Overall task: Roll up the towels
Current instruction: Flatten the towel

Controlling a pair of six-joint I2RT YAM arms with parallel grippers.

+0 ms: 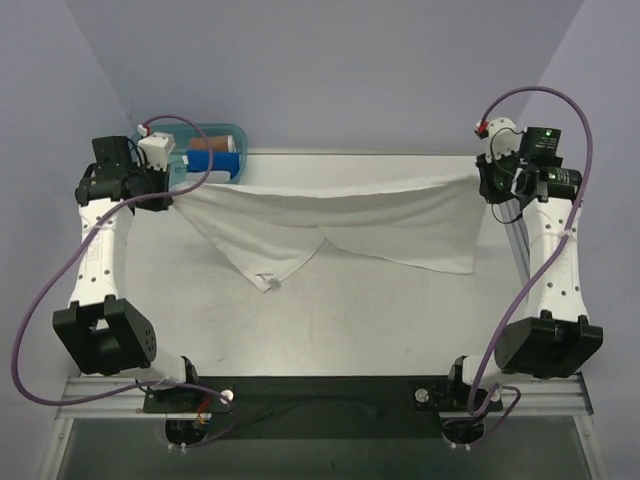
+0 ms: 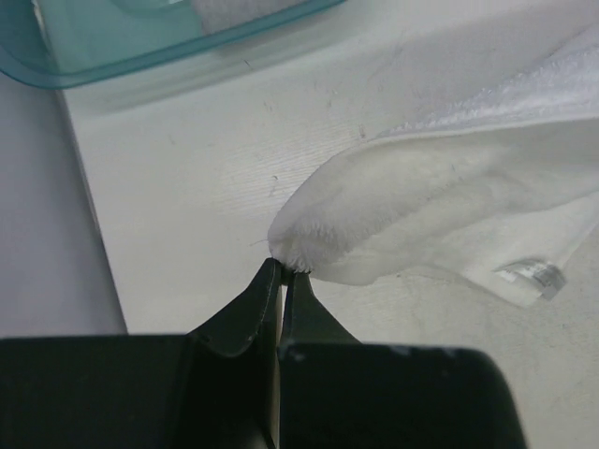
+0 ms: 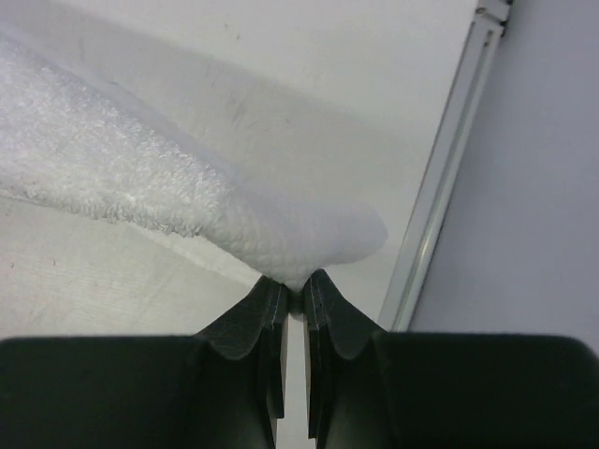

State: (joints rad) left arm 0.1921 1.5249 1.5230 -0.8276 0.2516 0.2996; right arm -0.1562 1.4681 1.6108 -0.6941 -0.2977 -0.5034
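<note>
A pale, faintly scuffed worktop (image 1: 350,320) sits in a booth of bare lavender-grey walls (image 1: 330,70), with an aluminium rail (image 3: 440,187) running along its 3 o'clock edge. Across the far half lies the plain white terry-cloth towel (image 1: 330,215), its far edge stretched from about 10 o'clock to 2 o'clock. Its near edge sags to a point towards the centre, where a small tag (image 1: 268,282) shows. The left fingers (image 2: 253,313) are clenched on the towel's 10 o'clock corner, and the right fingers (image 3: 328,318) are clenched on its 2 o'clock corner; both corners are raised off the surface. At 11 o'clock a translucent teal plastic bin (image 1: 232,130) holds a brown roll (image 1: 213,143) and a blue roll (image 1: 215,163).
</note>
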